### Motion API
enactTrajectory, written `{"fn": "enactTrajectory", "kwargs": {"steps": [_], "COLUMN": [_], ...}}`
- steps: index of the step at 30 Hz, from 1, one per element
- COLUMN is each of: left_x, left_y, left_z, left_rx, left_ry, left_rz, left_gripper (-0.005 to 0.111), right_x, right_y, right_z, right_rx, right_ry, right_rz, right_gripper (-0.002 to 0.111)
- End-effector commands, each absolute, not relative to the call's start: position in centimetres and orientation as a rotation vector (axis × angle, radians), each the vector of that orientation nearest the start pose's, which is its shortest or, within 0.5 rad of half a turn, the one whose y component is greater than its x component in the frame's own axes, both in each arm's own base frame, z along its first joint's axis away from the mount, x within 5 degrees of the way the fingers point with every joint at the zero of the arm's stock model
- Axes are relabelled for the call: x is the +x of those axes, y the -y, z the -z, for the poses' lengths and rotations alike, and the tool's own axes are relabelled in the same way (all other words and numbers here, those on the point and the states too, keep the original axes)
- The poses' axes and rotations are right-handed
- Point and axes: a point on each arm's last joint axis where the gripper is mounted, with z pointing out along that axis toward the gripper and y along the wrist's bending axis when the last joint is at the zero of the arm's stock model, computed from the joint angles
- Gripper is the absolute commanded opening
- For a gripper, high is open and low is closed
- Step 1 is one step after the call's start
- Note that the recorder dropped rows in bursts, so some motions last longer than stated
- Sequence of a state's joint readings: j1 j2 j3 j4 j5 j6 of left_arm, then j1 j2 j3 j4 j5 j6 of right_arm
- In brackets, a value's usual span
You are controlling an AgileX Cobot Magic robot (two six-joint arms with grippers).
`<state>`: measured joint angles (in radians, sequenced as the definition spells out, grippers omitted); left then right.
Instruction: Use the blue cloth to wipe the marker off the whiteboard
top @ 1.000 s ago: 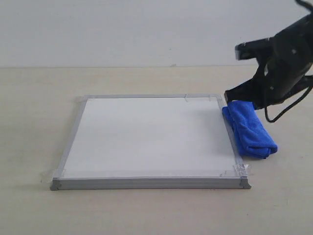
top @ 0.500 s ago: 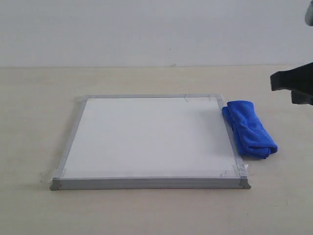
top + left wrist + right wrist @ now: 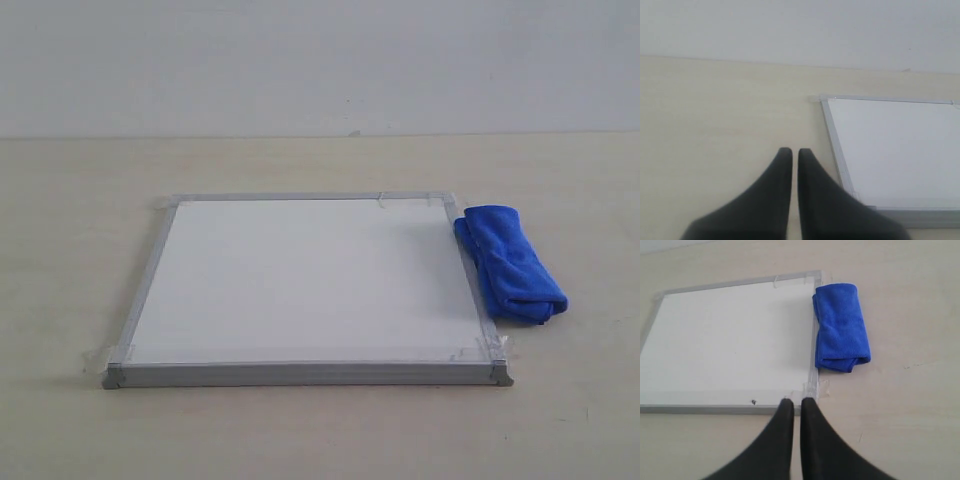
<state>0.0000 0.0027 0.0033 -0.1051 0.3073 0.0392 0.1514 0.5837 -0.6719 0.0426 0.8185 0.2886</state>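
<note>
Pressing nearly together, left fingers (image 3: 789, 156) show only a thin slit between the two black tips. Nothing held. They hang over bare tabletop (image 3: 715, 125), just outside the whiteboard's (image 3: 900, 150) left frame rail, toward its near left corner. How high above the tabletop: cannot tell.

Right fingers (image 3: 790, 407) are the same, tips drawn in to a narrow slit and nothing between them. From their own camera they sit above the whiteboard's (image 3: 730, 340) near rail, close to the near right corner. They are well apart from the blue cloth (image 3: 841, 326).

Blue cloth (image 3: 510, 262): folded into a thick oblong, lying on the tabletop (image 3: 300, 430) outside the whiteboard (image 3: 310, 280), against its right frame rail. It runs from the far right corner to a little past the middle of that rail. The folded layers show at its nearer end. No finger touches it.

Whiteboard: flat on the tabletop, silver frame, clear tape (image 3: 482, 350) at the corners. Its face reads plain white in all three views. One small dark speck (image 3: 753, 402) sits by the near rail in the right wrist view; too small to tell what it is.

Beyond the whiteboard's far rail, the pale tabletop runs to a plain light wall (image 3: 300, 60).
</note>
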Motion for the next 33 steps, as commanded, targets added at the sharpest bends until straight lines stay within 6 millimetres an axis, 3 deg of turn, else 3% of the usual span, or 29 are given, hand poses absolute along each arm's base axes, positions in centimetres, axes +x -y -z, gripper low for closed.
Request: {"fn": "enactTrajectory", "kwargs": {"steps": [1, 6, 12, 17, 21, 27, 33], "left_x": [5.4, 5.4, 5.4, 5.4, 5.4, 5.4, 5.4], "left_y": [0.3, 0.3, 0.3, 0.3, 0.3, 0.3, 0.3], "left_z": [-18.6, -18.6, -18.6, -18.6, -18.6, -18.6, -18.6], "left_rx": [-0.033, -0.033, -0.033, -0.033, -0.033, -0.033, -0.033], "left_ry": [-1.786, -1.786, -1.786, -1.786, -1.786, -1.786, -1.786], "left_rz": [0.077, 0.077, 0.077, 0.077, 0.077, 0.077, 0.077], "left_gripper": [0.004, 0.004, 0.004, 0.004, 0.004, 0.004, 0.004], "right_x": [8.7, 8.5, 8.8, 7.9, 6.1, 4.2, 5.0], "right_y": [-1.6, -1.6, -1.7, -1.8, -1.6, -1.2, -1.2], "right_z": [-32.5, -32.5, -30.5, -28.1, -26.1, -24.4, -22.0], "right_rx": [0.15, 0.15, 0.163, 0.197, 0.195, 0.164, 0.157], "right_ry": [-2.173, -2.169, -2.192, -2.033, -1.914, -1.72, -1.653], "right_rz": [-0.297, -0.297, -0.315, -0.41, -0.443, -0.455, -0.457], "right_gripper": [0.001, 0.001, 0.001, 0.001, 0.001, 0.001, 0.001]}}
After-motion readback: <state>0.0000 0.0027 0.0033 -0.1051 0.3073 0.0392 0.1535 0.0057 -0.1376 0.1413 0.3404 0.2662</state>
